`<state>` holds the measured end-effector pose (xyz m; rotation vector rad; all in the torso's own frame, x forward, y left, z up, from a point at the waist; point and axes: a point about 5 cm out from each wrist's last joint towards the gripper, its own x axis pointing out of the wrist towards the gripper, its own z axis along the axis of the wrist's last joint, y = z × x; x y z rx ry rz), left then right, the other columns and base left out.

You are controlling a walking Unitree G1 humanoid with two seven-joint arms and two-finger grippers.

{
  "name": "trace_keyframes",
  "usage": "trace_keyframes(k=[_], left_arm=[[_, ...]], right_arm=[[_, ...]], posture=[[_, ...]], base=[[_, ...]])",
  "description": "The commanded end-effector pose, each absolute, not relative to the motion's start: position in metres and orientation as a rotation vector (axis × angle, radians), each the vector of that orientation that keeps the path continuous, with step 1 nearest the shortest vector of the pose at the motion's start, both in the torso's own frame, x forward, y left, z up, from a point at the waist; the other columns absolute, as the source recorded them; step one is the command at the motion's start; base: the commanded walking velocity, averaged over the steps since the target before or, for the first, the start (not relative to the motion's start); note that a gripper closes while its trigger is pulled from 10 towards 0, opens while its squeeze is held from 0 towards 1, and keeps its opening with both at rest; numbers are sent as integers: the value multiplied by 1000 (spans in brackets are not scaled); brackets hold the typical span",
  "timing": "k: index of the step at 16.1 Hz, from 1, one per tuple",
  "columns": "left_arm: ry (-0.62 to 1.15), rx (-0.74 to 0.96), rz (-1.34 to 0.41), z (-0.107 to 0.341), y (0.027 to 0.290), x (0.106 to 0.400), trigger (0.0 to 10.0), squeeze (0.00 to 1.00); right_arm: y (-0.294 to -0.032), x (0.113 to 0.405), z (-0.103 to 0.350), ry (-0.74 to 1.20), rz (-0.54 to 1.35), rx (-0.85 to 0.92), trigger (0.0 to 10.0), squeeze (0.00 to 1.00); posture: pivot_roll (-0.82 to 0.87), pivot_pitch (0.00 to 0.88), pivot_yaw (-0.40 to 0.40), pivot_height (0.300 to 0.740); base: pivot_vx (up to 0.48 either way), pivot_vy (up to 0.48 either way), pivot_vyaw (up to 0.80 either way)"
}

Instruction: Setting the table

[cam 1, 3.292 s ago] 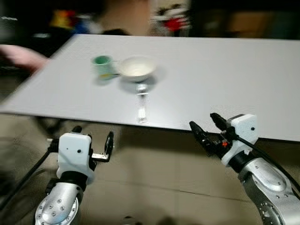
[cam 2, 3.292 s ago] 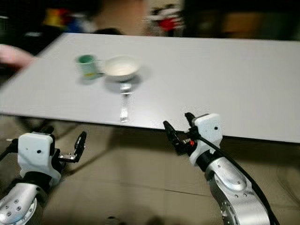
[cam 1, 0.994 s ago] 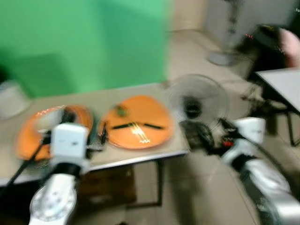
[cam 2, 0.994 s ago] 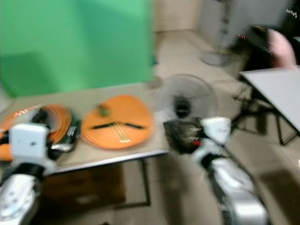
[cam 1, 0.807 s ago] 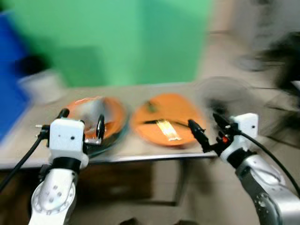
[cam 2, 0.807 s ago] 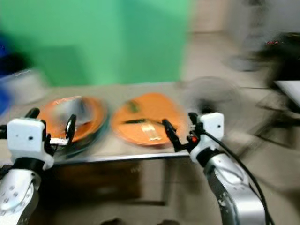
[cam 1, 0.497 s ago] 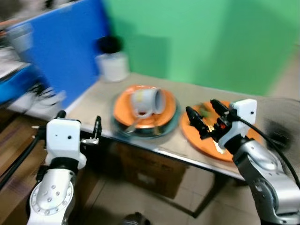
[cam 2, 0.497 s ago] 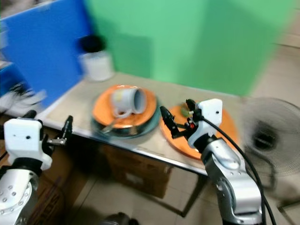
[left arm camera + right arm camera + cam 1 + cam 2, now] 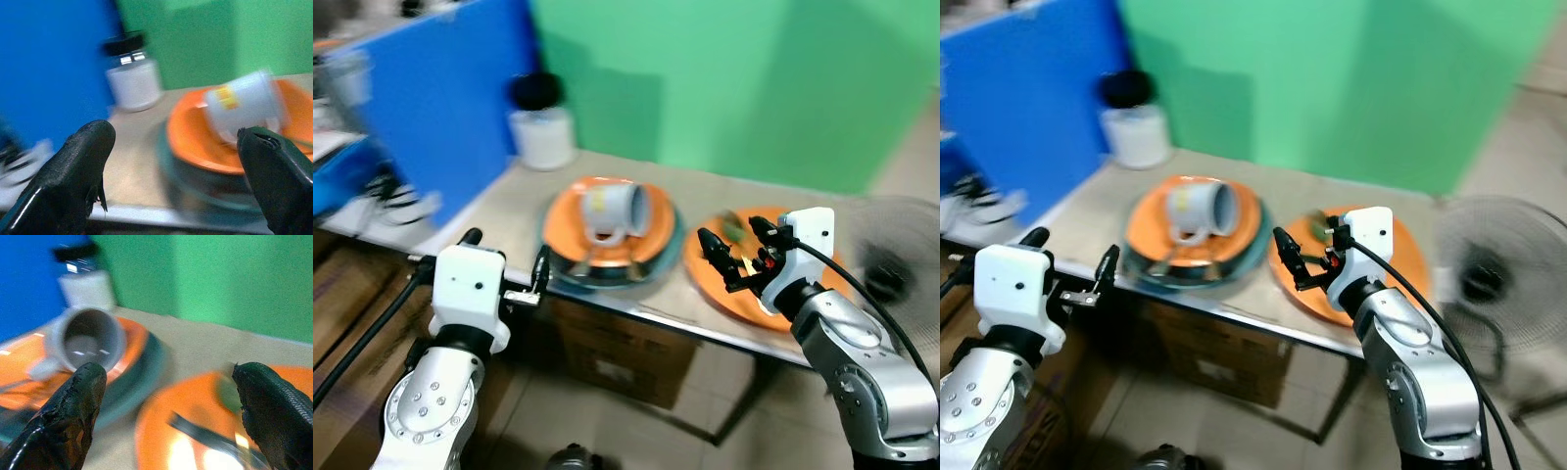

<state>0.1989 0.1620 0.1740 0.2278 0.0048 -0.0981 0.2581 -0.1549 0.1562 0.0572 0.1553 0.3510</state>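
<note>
Orange plate (image 9: 1393, 257) blurs behind the right hand (image 9: 1313, 256) — both hands spread wide, empty.

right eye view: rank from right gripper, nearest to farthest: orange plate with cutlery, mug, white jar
1. orange plate, directly under and behind the right gripper, near the table's right end.
2. mug, lying on its side in the stacked dishes to the gripper's left.
3. white jar with black lid, back-left by the blue panel.

Head stereo looks down at table (image 9: 524, 211); wrist cameras low, close, sharing mug (image 9: 244, 100).
</note>
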Motion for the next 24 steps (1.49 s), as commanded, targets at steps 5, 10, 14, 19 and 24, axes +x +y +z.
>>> trace_keyframes(k=[5,10,14,19,24], left_arm=[[40,228,-334,172,145,199,10000,0],[90,185,-634,172,124,191,10000,0],[111,196,-676,170,123,190,10000,0],[136,207,-677,168,127,185,10000,0],[143,208,-686,167,125,183,10000,0]], right_arm=[[-142,281,155,292,363,-34,10000,0],[-110,328,140,482,394,-76,10000,0],[-97,352,139,513,385,-118,10000,0],[-82,371,132,548,355,-146,2000,0],[-90,374,120,601,312,-127,0,0]], posture=[[-1,56,28,740],[-14,52,40,740],[-13,48,34,740],[1,51,21,740],[7,49,13,740]], base=[[0,0,-480],[0,0,0],[0,0,0],[0,0,0],[0,0,0]])
